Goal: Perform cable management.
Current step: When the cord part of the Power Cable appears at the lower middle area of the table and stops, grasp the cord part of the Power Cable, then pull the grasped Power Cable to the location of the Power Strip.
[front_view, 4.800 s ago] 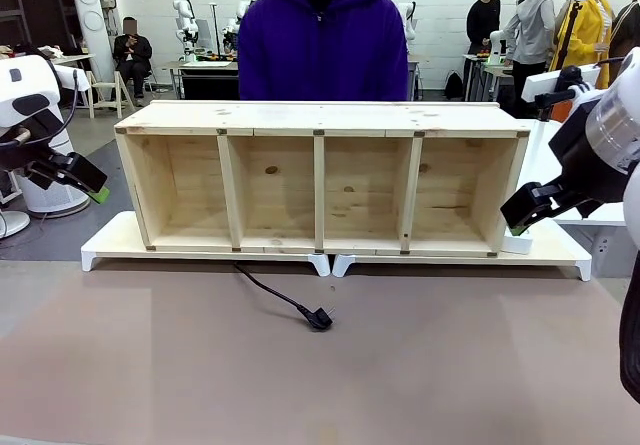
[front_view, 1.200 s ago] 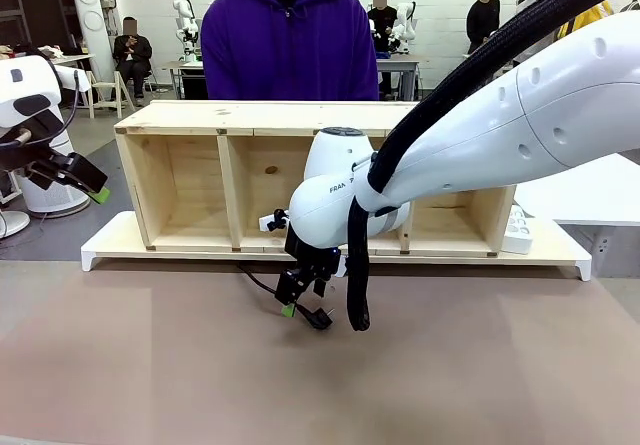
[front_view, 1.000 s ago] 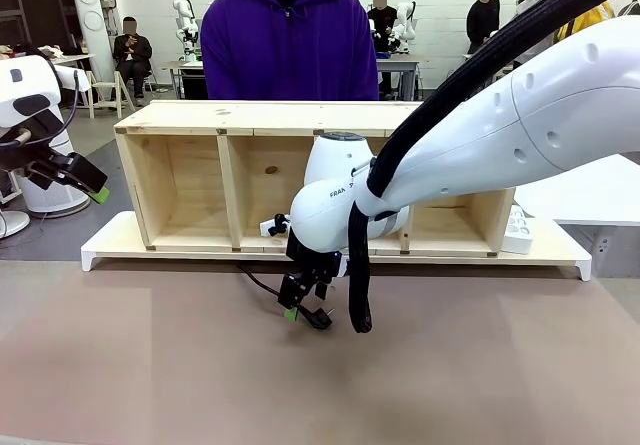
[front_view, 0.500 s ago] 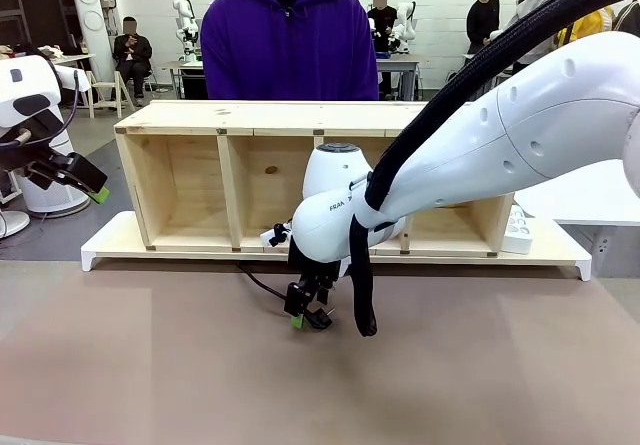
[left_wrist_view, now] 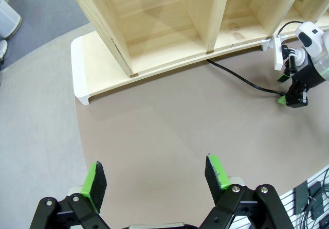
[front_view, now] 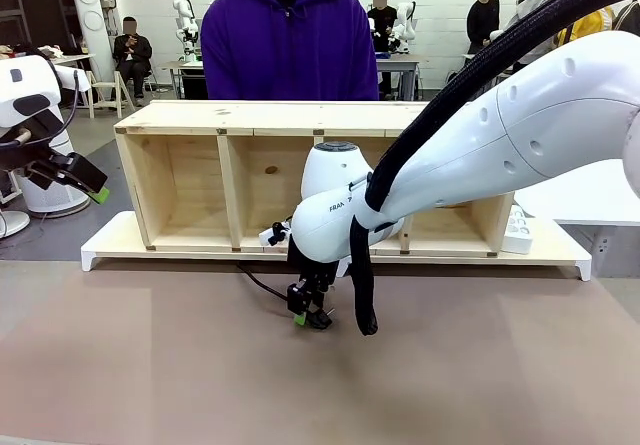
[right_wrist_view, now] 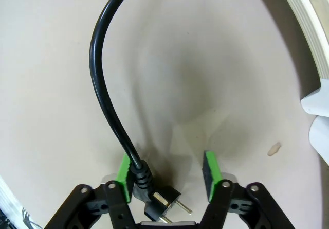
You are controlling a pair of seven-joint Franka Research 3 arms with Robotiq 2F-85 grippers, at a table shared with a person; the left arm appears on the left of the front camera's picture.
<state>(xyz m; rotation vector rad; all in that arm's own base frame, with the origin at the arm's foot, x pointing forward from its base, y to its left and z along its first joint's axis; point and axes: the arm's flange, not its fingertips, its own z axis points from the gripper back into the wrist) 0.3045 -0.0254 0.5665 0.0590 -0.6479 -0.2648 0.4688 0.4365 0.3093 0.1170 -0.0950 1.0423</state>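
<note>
The black cable (front_view: 258,283) runs out from under the wooden shelf (front_view: 320,117) across the brown table and ends in a small plug (right_wrist_view: 162,200). My right gripper (right_wrist_view: 165,176) is down at the table with its jaws astride the plug end. One green pad (right_wrist_view: 123,177) touches the cable (right_wrist_view: 103,85), and the other pad (right_wrist_view: 209,173) stands clear of it. In the front view my right gripper (front_view: 305,315) partly hides the plug. My left gripper (left_wrist_view: 154,175) hangs open and empty high off the table's left side (front_view: 75,175), far from the cable (left_wrist_view: 241,77).
The shelf stands on a white-edged base board (front_view: 110,250) at the table's far side, with a white power strip (front_view: 517,230) at its right end. A person in a purple hoodie (front_view: 290,45) stands behind the shelf. Bare brown table (front_view: 150,365) lies in front.
My right arm swung in from the right and came down over the plug; in the last second it sank a little and its jaws drew narrower. The left arm stayed still.
</note>
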